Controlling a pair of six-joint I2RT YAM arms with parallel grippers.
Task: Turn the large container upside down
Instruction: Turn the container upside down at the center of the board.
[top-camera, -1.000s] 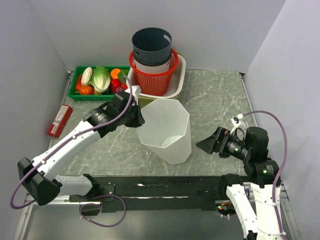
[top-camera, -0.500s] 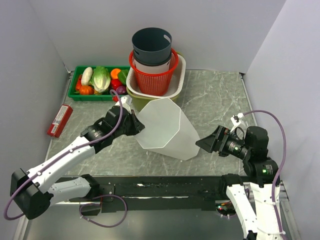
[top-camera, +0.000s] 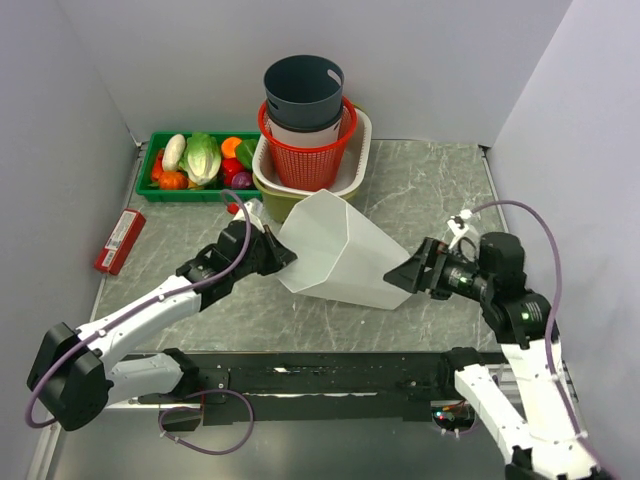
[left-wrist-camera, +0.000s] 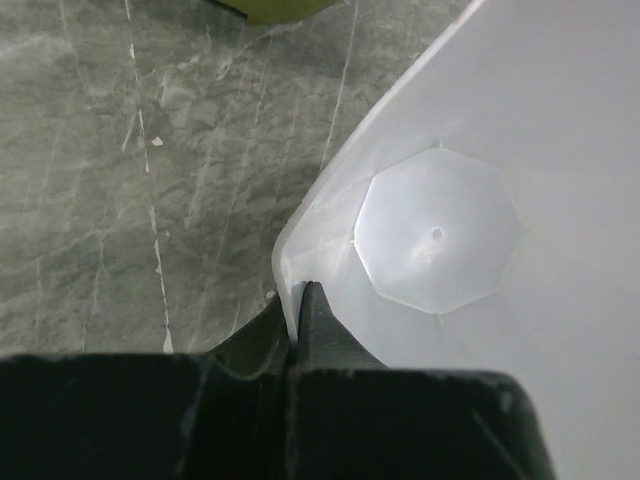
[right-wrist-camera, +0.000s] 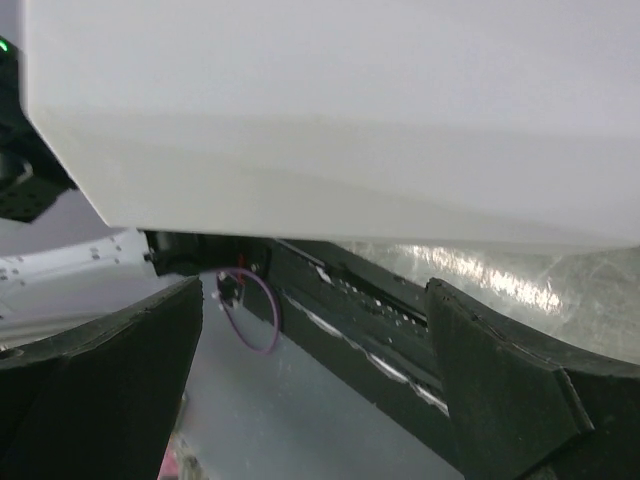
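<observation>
The large white container is tipped over, its open mouth facing left and its base toward the right. My left gripper is shut on its rim; the left wrist view shows the fingers pinching the rim, with the octagonal bottom seen from inside. My right gripper is open, right at the container's base end. In the right wrist view the container's white wall fills the top, above the spread fingers.
A stack of baskets and a dark bucket stands at the back centre. A green tray of vegetables is at the back left. A red box lies at the left edge. The black rail runs along the front.
The left gripper has tipped the container from upright onto its side, base swinging right. The right gripper has barely moved, staying near the base end.
</observation>
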